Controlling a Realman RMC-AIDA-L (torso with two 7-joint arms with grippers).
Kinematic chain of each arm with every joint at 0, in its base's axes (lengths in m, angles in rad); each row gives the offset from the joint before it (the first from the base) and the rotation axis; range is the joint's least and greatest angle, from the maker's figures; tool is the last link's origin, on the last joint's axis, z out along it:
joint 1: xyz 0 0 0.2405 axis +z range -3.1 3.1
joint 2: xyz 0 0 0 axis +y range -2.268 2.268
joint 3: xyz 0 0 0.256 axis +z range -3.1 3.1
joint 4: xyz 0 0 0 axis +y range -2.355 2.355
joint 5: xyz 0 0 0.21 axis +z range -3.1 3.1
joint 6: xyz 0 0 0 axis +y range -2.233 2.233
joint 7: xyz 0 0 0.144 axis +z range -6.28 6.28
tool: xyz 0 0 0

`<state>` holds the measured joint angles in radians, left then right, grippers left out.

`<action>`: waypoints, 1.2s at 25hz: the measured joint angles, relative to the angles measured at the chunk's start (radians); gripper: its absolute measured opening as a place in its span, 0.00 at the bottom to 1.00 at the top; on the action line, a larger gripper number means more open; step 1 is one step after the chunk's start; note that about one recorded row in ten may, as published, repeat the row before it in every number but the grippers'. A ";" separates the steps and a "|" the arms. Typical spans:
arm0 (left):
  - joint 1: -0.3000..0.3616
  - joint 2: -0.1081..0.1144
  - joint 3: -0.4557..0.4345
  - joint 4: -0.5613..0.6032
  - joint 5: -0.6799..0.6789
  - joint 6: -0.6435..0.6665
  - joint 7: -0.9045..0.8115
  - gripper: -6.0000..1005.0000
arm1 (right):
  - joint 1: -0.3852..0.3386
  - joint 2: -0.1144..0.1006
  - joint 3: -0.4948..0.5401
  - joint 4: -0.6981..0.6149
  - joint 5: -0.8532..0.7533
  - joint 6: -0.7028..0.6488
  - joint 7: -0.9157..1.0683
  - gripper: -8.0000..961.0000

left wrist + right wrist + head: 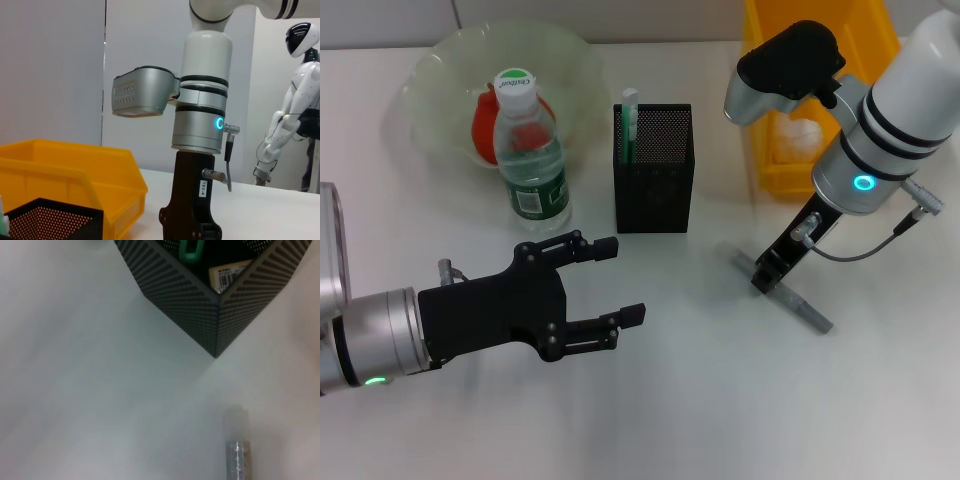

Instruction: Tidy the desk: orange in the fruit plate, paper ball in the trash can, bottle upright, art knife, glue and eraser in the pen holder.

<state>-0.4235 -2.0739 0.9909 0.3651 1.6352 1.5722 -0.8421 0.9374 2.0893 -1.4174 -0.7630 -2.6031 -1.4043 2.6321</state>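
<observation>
Since the right gripper (770, 272) is down on the desk (700, 400) over the near end of the glue (783, 287), the step in hand looks like picking up that grey tube; whether its fingers are spread or closed on it I cannot tell, as the black finger block hides the contact. The glue lies flat, slanting away toward the robot's left, near the pen holder (654, 168) but apart from it. In the right wrist view the tube's end shows below the holder's corner, and inside the holder sit the green knife (190, 247) and the tan eraser (229, 274). The orange (486, 125) is already in the plate (450, 60), the bottle (528, 150) stands upright just in front of it, and the paper ball (798, 135) rests in the yellow bin (775, 175). The left gripper (625, 280) hovers idle, fingers spread wide, holding nothing. Next, I judge, comes a firm pinch on the tube, a lift clear of the desk, and tilting it upright above the holder's open top.
</observation>
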 joint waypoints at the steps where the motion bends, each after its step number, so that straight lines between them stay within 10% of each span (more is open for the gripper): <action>1: 0.000 0.000 0.000 0.000 0.000 0.000 0.000 0.78 | 0.000 0.000 0.000 -0.001 0.000 0.000 -0.001 0.19; 12: -0.005 0.000 0.000 0.000 0.000 -0.002 0.000 0.78 | -0.032 -0.001 0.003 -0.070 0.000 0.001 -0.003 0.16; 19: -0.003 0.000 0.000 -0.002 0.000 -0.003 0.000 0.78 | -0.267 -0.007 0.024 -0.475 0.111 0.000 -0.009 0.15; 24: -0.004 0.000 0.000 -0.002 0.000 -0.012 0.000 0.78 | -0.443 -0.006 0.092 -0.659 0.373 0.117 -0.197 0.15; 30: -0.007 -0.002 0.000 -0.003 0.000 -0.018 0.000 0.78 | -0.537 -0.008 0.151 -0.446 0.922 0.234 -0.716 0.14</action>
<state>-0.4300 -2.0761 0.9909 0.3620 1.6354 1.5546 -0.8422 0.4005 2.0817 -1.2660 -1.2093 -1.6815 -1.1699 1.9160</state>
